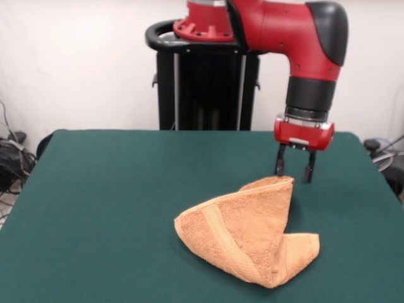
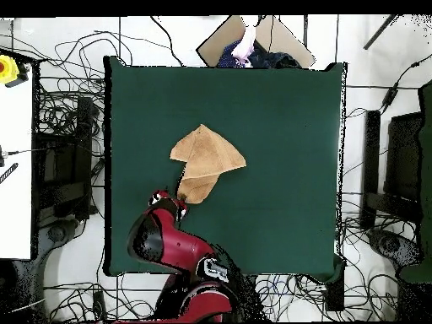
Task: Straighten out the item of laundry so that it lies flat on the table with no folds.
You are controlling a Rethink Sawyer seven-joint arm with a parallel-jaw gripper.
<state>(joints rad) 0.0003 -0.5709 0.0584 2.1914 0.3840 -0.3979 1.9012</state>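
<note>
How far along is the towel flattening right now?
Nothing looks finished: the towel is folded over itself and peaks upward on the table. In hand: the gripper is at the raised corner with its fingers apart, and it does not grip the cloth. Left: spread that corner out until no folds remain.

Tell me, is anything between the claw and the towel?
No. In the front view the gripper hangs right above the towel's raised corner.
</note>
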